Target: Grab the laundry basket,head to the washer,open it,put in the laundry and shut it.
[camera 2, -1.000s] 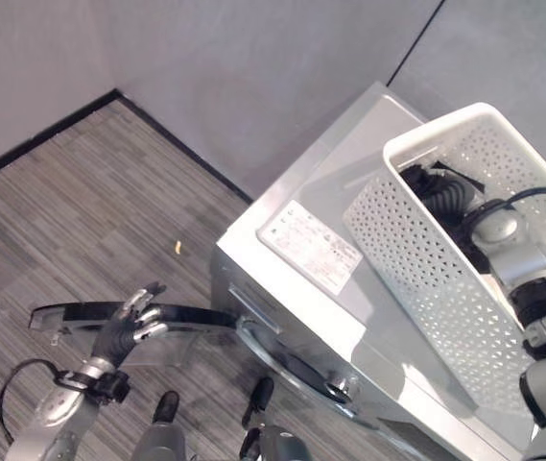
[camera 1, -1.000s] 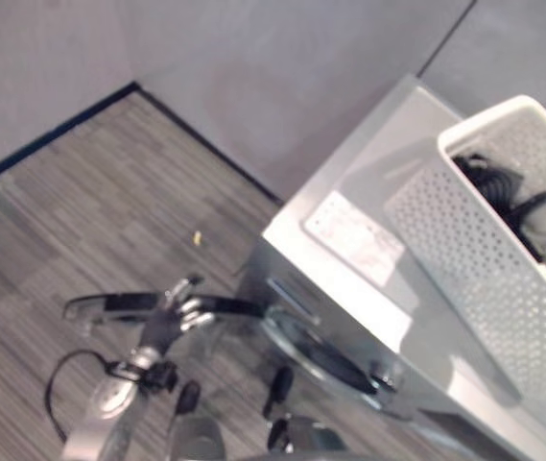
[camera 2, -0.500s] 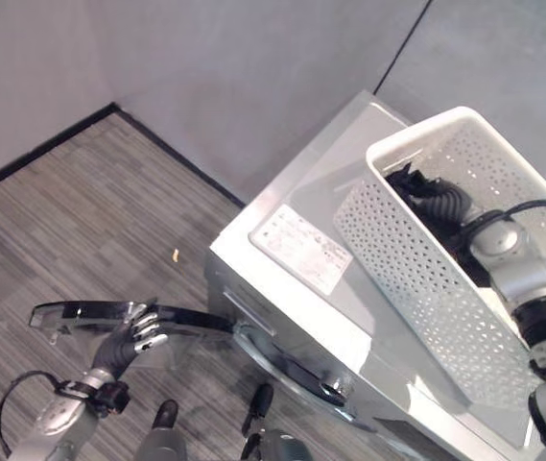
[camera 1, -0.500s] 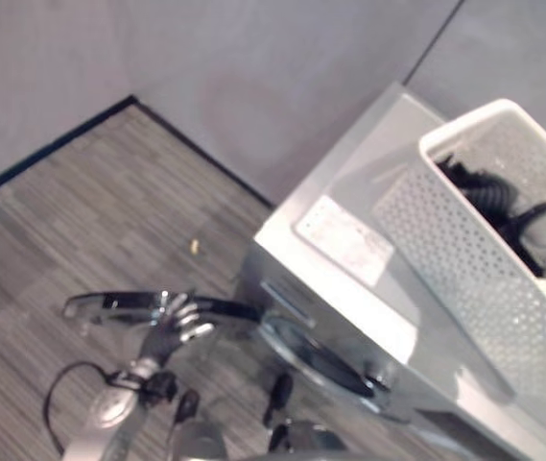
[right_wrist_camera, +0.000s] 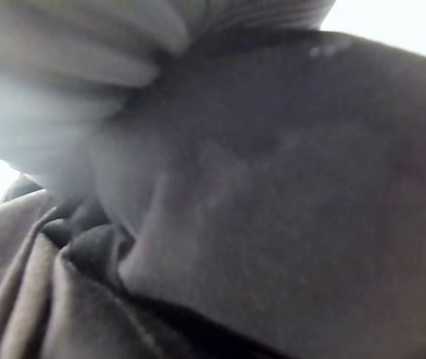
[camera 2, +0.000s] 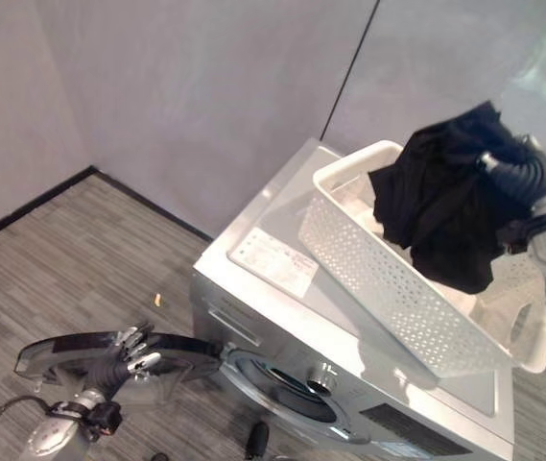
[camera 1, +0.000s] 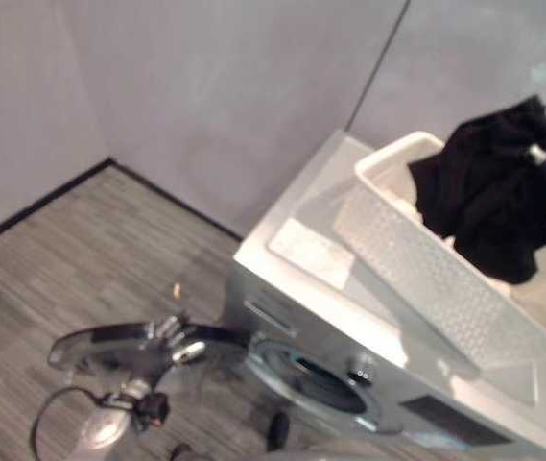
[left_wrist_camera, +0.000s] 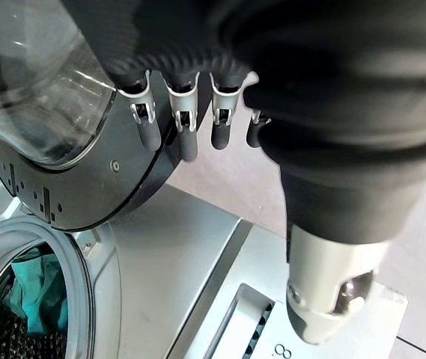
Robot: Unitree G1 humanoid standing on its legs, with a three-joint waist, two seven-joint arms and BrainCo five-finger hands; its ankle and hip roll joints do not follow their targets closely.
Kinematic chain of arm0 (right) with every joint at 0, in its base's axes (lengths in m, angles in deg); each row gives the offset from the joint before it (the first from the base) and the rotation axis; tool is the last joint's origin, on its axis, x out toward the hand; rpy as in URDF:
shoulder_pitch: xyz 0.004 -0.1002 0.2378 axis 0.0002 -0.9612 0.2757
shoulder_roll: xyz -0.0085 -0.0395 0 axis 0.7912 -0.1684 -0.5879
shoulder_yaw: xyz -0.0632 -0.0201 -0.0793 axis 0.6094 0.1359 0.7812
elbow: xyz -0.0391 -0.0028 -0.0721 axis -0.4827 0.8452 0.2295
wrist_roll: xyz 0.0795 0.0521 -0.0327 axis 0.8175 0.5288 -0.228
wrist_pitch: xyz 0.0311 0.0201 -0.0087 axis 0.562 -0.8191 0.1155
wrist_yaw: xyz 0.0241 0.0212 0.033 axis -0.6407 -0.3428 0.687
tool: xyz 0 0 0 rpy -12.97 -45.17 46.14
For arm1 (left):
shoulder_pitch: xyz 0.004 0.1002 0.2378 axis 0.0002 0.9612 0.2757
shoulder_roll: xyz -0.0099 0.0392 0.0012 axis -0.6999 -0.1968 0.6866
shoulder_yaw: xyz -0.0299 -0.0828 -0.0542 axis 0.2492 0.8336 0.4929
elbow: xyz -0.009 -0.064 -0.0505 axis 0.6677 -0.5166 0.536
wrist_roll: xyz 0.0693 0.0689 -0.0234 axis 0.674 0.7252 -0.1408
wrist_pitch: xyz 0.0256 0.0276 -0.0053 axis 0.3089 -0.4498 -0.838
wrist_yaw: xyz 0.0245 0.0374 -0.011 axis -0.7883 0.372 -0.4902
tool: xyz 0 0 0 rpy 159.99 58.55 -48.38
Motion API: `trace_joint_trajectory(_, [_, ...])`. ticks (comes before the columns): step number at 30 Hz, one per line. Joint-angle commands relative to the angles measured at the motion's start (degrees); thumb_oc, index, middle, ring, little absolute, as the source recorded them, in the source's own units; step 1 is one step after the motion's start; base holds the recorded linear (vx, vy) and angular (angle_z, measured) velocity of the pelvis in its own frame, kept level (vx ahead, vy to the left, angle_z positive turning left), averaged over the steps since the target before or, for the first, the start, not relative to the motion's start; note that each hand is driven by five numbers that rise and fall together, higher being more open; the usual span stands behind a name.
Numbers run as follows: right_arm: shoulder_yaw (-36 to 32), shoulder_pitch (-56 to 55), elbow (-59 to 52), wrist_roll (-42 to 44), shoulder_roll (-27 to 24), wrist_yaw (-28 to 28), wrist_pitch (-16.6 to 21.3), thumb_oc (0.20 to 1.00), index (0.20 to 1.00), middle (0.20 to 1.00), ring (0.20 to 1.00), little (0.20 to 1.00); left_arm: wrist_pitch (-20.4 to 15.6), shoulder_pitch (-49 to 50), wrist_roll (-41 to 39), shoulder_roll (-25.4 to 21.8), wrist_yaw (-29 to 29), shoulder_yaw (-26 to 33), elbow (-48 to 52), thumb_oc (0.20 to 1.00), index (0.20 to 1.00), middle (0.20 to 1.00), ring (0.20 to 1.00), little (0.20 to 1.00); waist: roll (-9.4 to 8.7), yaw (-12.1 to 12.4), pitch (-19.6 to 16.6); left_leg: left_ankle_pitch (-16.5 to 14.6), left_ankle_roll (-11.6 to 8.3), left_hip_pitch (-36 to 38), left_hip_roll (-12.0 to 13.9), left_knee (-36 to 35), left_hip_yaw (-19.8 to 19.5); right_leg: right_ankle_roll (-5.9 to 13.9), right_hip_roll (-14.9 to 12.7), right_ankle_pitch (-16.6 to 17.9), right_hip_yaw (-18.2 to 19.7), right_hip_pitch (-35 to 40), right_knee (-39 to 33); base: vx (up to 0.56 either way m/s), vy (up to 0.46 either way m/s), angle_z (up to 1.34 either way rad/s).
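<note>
The right hand point(camera 2: 530, 187), fingers hidden in cloth so grip unclear, now lifts a black garment point(camera 2: 440, 202) out of the basket point(camera 2: 388, 279) at upper right, while the left hand point(camera 2: 124, 351), fingers straight, rests on the open door point(camera 2: 61, 353) at lower left, so loading has begun.

Black laundry point(camera 2: 442, 206) hangs above white basket point(camera 2: 397, 288) – washer point(camera 2: 282, 298) door point(camera 2: 71, 351) open.

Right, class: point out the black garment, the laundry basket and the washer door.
black garment point(camera 2: 440, 206), right eye view, middle of the hanging cloth.
laundry basket point(camera 2: 373, 279), right eye view, perforated side wall.
washer door point(camera 2: 61, 351), right eye view, dark outer rim.
</note>
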Motion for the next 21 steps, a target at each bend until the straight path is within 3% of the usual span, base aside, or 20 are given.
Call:
trace_joint_trajectory(1, [-2.1,13.4,1.8,-5.6,-2.0,-7.6,1.3,0.200,0.200,0.200,0.200,0.200,-4.7,-7.2,1.2,-0.7,0.3,0.8,3.1,1.000,1.000,1.000,1.000,1.000,0.13,1.6,0.0,1.8,4.23,2.2,0.6,-2.9,3.9,7.28,-3.3,-9.6,-0.3,6.2,4.1,0.02,0.044,-0.04])
trace_joint_trajectory(9, [-0.6,23.0,5.0,-18.1,0.2,-17.6,-1.2,0.200,0.200,0.200,0.200,0.200,-5.7,-9.0,2.4,-1.2,1.6,-0.5,3.3,1.000,1.000,1.000,1.000,1.000,0.24,2.9,-0.4,1.2,5.04,3.0,-0.4,-2.8,3.7,7.88,-4.0,-9.2,0.2,6.7,4.4,0.00,0.044,-0.05])
trace_joint_trajectory(21, [-6.0,22.4,4.3,-24.3,-2.9,-26.9,-3.2,0.200,0.200,0.200,0.200,0.200,-8.0,-11.6,3.9,-1.4,3.3,-1.1,3.2,1.000,1.000,1.000,1.000,1.000,0.00,3.9,0.4,0.5,6.64,1.7,-3.2,-1.3,2.8,9.56,-6.5,-6.8,0.2,5.8,4.6,-0.03,0.077,0.04])
